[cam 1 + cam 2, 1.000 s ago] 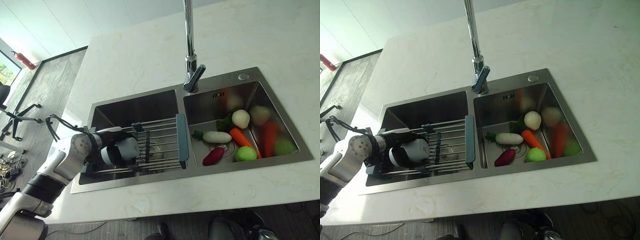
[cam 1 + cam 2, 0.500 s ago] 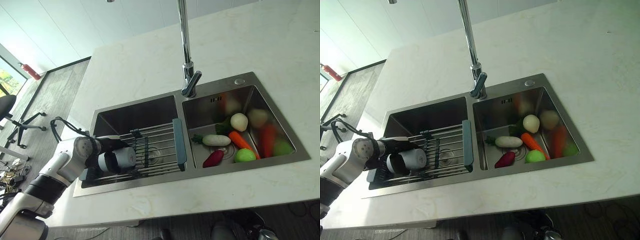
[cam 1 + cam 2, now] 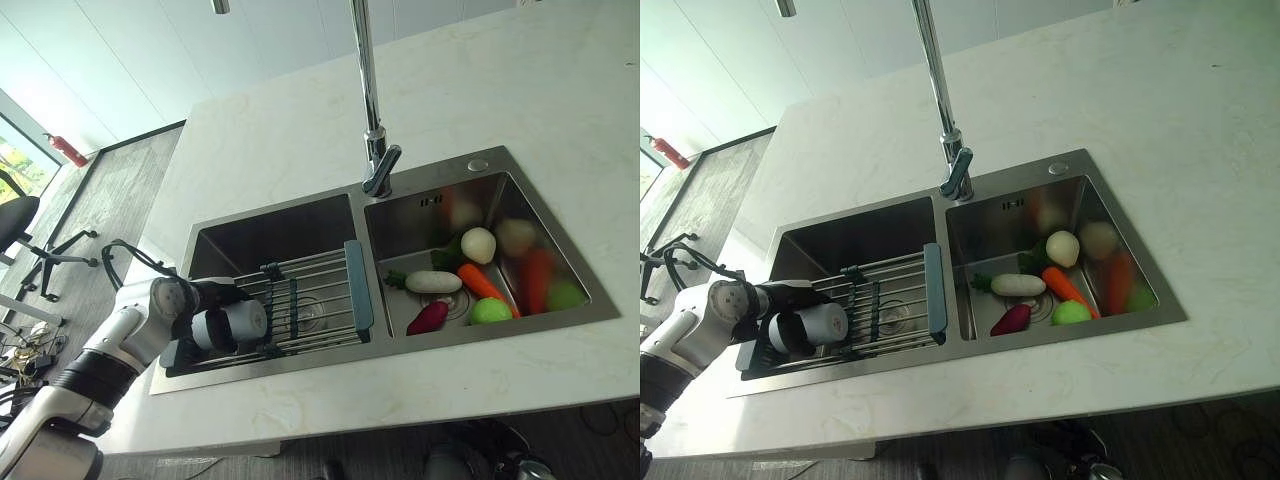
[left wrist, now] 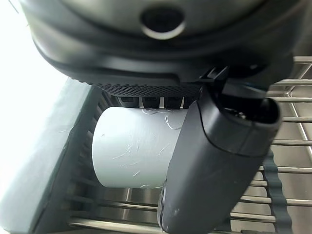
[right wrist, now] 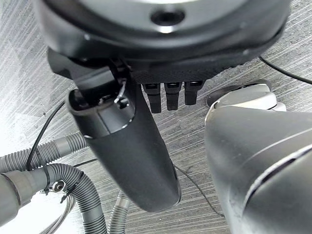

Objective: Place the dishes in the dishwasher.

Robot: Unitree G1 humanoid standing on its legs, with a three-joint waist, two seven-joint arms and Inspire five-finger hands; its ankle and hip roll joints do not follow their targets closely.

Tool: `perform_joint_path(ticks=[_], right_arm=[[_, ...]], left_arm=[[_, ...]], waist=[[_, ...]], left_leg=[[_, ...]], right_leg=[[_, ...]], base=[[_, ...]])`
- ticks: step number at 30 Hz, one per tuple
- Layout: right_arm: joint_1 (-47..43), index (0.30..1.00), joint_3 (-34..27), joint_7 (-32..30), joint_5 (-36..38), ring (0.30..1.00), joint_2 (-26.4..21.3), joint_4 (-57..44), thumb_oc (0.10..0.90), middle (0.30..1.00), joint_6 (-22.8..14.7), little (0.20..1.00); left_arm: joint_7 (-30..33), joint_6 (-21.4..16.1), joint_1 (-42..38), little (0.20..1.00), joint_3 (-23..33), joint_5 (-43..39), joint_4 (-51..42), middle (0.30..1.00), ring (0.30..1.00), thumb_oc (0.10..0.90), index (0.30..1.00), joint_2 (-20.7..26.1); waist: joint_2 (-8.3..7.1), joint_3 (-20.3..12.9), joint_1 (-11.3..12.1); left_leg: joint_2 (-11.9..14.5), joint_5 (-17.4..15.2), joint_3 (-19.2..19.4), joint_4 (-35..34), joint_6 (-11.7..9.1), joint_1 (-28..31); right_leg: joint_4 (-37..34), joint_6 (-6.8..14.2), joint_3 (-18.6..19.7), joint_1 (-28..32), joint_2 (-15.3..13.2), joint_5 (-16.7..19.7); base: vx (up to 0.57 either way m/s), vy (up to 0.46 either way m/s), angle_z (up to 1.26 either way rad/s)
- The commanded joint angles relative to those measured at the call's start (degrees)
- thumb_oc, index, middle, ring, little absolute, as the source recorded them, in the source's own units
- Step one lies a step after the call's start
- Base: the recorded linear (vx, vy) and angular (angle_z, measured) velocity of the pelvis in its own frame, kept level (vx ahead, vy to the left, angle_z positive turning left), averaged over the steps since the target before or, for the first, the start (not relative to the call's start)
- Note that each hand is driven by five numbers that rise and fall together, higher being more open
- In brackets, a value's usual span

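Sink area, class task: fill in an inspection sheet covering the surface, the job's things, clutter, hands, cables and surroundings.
Surface: pale marble counter with a steel double sink.
Job's things: white cup lying on its side on the wire rack across the left basin.
Clutter: toy vegetables in the right basin, including a carrot, white radish and green ball.
Hands: left hand open round the cup; right hand hanging above the floor, holding nothing.
Cables: grey hoses on the floor.
Surroundings: tall faucet; office chair; red fire extinguisher.
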Motion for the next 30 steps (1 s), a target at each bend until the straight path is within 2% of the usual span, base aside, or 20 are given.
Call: perform_joint_path(ticks=[1, 6, 7, 9, 11, 14, 18, 21, 27, 30], right_arm=[[-1.2, 0.900, -1.1, 0.4, 0.4, 0.900, 0.2, -3.1, 0.800, 0.900, -1.4, 0.900], [-1.3, 0.900, -1.3, 0.5, 0.5, 0.900, 0.2, -2.5, 0.800, 0.900, -1.6, 0.900], [-1.4, 0.900, -1.4, 0.8, 0.6, 0.900, 0.1, -2.3, 0.800, 0.900, -1.7, 0.900], [-1.1, 0.900, -1.6, 0.9, 0.6, 0.900, 0.1, -2.4, 0.800, 0.900, -1.8, 0.900], [-0.9, 0.900, -1.7, 0.9, 1.0, 0.900, 0.4, -2.5, 0.800, 0.900, -2.0, 0.900], [-0.7, 0.900, -1.9, 0.9, 1.3, 0.900, 0.9, -2.4, 0.800, 0.900, -2.3, 0.900], [-0.1, 0.900, -2.0, 0.4, 1.4, 0.900, 1.7, -3.1, 0.800, 0.900, -2.7, 0.900], [0.6, 0.900, -2.3, -0.1, 1.4, 0.900, 2.0, -3.8, 0.800, 0.900, -2.4, 0.900], [1.7, 0.900, -3.5, 0.4, 0.9, 0.900, 2.6, -3.4, 0.800, 0.900, -2.7, 0.900], [2.7, 0.900, -4.4, 0.4, 0.6, 0.900, 3.4, -3.5, 0.800, 0.900, -2.5, 0.900]], left_arm=[[-2.4, 1.4, -0.2, 0.300, 2.5, 6.3, 3.0, 0.300, 0.300, 0.400, 0.300, 4.5], [-0.2, -0.6, -0.7, 0.300, 2.7, 5.4, 1.3, 0.300, 0.300, 0.400, 0.300, 5.0], [4.0, -3.2, -1.1, 0.300, 2.9, 3.2, 0.7, 0.300, 0.300, 0.400, 0.300, 5.5], [7.8, -6.0, -1.5, 0.300, 3.3, 1.9, -0.8, 0.300, 0.300, 0.400, 0.300, 6.0], [13.4, -10.5, -1.3, 0.300, 4.6, 0.4, -3.2, 0.300, 0.300, 0.400, 0.300, 7.1], [18.3, -13.2, -0.4, 0.300, 6.7, -0.6, -5.8, 0.300, 0.300, 0.400, 0.300, 7.2], [24.2, -14.8, 1.7, 0.300, 10.5, 0.5, -7.9, 0.300, 0.300, 0.400, 0.300, 6.7], [29.5, -20.3, 2.8, 0.300, 14.0, 0.5, -7.3, 0.300, 0.300, 0.400, 0.300, 8.6], [37.5, -25.4, 5.6, 0.300, 20.6, -0.2, -10.3, 0.300, 0.300, 0.400, 0.300, 11.0], [44.9, -28.9, 9.0, 0.300, 26.0, -0.5, -13.5, 0.300, 0.300, 0.400, 0.300, 12.1]], waist=[[-2.44, 1.8, 0.5], [-2.42, 1.7, 0.6], [-2.50, 1.6, 0.6], [-2.57, 1.6, 0.7], [-2.77, 1.6, 1.0], [-3.16, 1.6, 1.4], [-3.58, 1.5, 1.8], [-3.72, 1.0, 2.0], [-3.76, 0.2, 2.5], [-3.90, -0.6, 3.3]], left_leg=[[-0.5, -7.4, -3.0, 9.6, 2.8, -5.2], [-0.4, -7.4, -2.9, 9.6, 2.7, -5.1], [-0.4, -7.4, -2.9, 9.6, 2.7, -5.1], [-0.4, -7.4, -2.9, 9.6, 2.6, -5.2], [-0.4, -7.4, -3.1, 9.6, 2.6, -5.2], [-0.3, -7.5, -3.3, 9.6, 2.6, -5.3], [-0.2, -7.5, -3.6, 9.6, 2.6, -5.3], [0.0, -7.5, -3.6, 9.6, 2.5, -5.0], [0.1, -7.8, -3.8, 9.6, 2.3, -4.3], [0.3, -8.0, -4.1, 9.6, 2.1, -3.9]], right_leg=[[-12.3, 7.6, -1.9, 5.9, -3.7, 6.8], [-12.3, 7.5, -2.1, 6.0, -3.7, 6.7], [-12.3, 7.5, -2.2, 6.1, -3.7, 6.7], [-12.3, 7.5, -2.2, 6.1, -3.8, 6.6], [-12.3, 7.6, -2.4, 6.2, -3.8, 6.6], [-12.3, 7.5, -2.7, 6.3, -4.0, 6.6], [-12.3, 7.4, -3.1, 6.6, -4.0, 6.4], [-12.3, 7.3, -3.3, 7.0, -4.0, 6.3], [-12.3, 7.1, -3.8, 7.9, -4.0, 5.8], [-12.3, 6.9, -4.3, 8.7, -4.0, 5.2]], base=[[0.00, 0.000, 0.00], [0.00, 0.000, 0.00], [0.00, 0.000, 0.00], [-0.02, -0.013, 0.06], [-0.02, -0.029, 0.16], [-0.02, -0.037, 0.09], [-0.01, -0.017, 0.02], [0.00, -0.011, 0.02], [0.00, 0.000, 0.00], [0.00, -0.011, 0.09]])
